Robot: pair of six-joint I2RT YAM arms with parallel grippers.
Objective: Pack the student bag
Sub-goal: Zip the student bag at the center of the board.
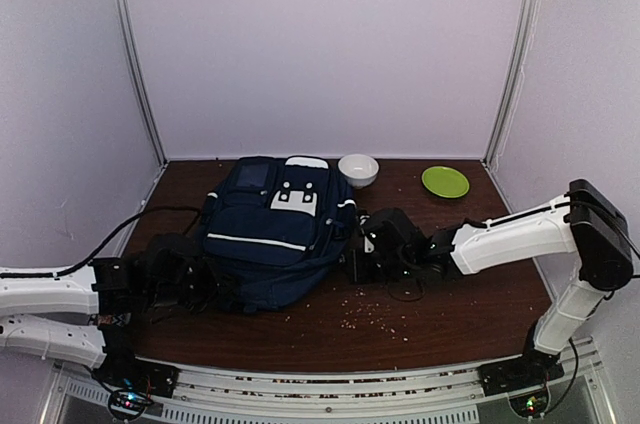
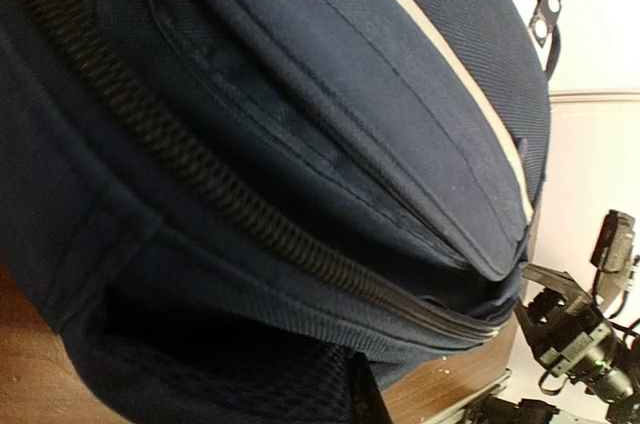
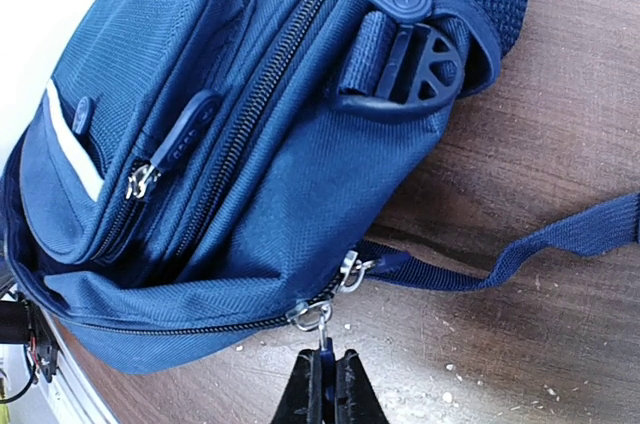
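The student bag (image 1: 272,234), a large navy backpack with white stripe trim, lies flat on the brown table left of centre. My right gripper (image 1: 357,262) is at its right edge. In the right wrist view the gripper (image 3: 323,356) is shut on the blue pull tab (image 3: 322,344) of the main zipper slider (image 3: 313,314), close to a second slider (image 3: 350,269). My left gripper (image 1: 205,289) is pressed against the bag's near left side. In the left wrist view the bag (image 2: 300,144) fills the frame; one fingertip (image 2: 366,396) shows against dark mesh fabric and the other finger is hidden.
A white bowl (image 1: 358,169) and a green plate (image 1: 445,181) stand at the back of the table. Crumbs (image 1: 382,314) lie scattered in front of the bag. A loose blue strap (image 3: 560,239) trails onto the table. The right arm's gripper shows in the left wrist view (image 2: 570,329).
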